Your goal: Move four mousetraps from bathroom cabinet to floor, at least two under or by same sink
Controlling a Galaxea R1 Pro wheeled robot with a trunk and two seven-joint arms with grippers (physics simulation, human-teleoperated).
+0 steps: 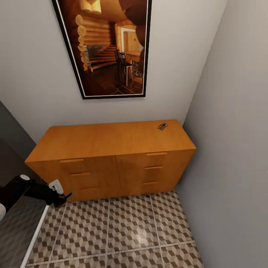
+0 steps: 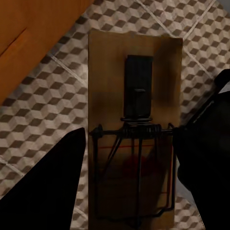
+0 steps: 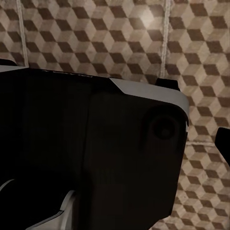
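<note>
A dark brown mousetrap (image 2: 135, 91) with its wire spring fills the left wrist view, held between the two dark fingers of my left gripper (image 2: 130, 163), which is shut on it above the cube-patterned bathroom floor (image 2: 43, 115). In the head view my left gripper (image 1: 65, 196) hangs low beside the front left corner of the orange-brown cabinet (image 1: 111, 163). Another mousetrap (image 1: 162, 126) lies on the cabinet's top near its back right corner. The right wrist view has a dark part of the robot's body (image 3: 91, 153) over the floor tiles (image 3: 96, 33).
The cabinet stands against a white wall under a large framed picture (image 1: 108, 44). A grey wall (image 1: 230, 149) closes the right side. A dark panel with a white edge (image 1: 22, 230) runs along the left. Open tiled floor (image 1: 126, 230) lies in front of the cabinet.
</note>
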